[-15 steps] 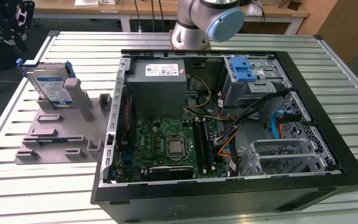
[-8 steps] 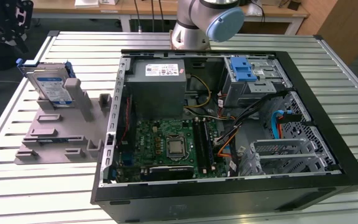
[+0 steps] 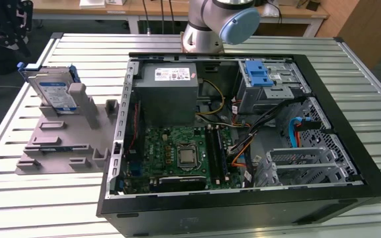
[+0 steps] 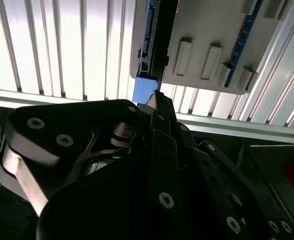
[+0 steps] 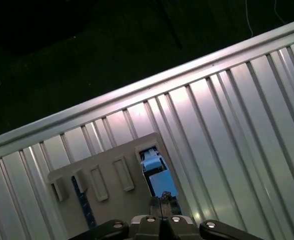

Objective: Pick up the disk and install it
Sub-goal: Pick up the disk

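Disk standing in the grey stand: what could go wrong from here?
1. The disk stands on edge between the posts of the grey stand. If the claw comes in off-line, it could jam the disk or tip it.
2. Loose cables cross the open case beside the drive cage. They could snag the disk on its way in.

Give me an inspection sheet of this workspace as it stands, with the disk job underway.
Surface: slatted metal table.
Job's things: disk stands on edge in the grey holder, at the exterior view's left; drive cage with blue latch sits in the open computer case.
Clutter: nothing seen.
Gripper: gripper hangs close to the disk's blue carrier end; contact cannot be told.
Cables: cables of several colours lie inside the case.
Surroundings: wooden benches behind the table.
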Robot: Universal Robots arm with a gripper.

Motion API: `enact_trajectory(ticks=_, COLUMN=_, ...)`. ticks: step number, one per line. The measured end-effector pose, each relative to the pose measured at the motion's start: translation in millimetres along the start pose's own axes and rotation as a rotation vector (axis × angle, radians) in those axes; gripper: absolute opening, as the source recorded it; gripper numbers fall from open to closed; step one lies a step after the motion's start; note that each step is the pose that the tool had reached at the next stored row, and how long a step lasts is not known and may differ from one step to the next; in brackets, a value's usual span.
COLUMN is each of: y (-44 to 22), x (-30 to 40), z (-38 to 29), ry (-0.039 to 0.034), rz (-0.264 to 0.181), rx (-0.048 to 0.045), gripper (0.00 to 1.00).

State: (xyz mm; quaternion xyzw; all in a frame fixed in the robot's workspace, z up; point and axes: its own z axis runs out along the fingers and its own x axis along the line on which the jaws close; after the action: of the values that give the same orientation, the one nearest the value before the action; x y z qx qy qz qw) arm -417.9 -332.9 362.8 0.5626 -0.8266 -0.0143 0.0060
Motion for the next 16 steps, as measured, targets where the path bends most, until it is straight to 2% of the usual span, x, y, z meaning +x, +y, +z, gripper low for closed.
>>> enact_trajectory(ticks=4, y=-0.1, x=0.0, z=0.9, ry=-0.0016, rz=-0.060, rx=0.0048, gripper=0.11)
enact_trajectory(ticks=16, y=-0.2, x=0.0, z=4.0, ry=0.0028, rz=-0.273, rx=0.0034, gripper=0.11)
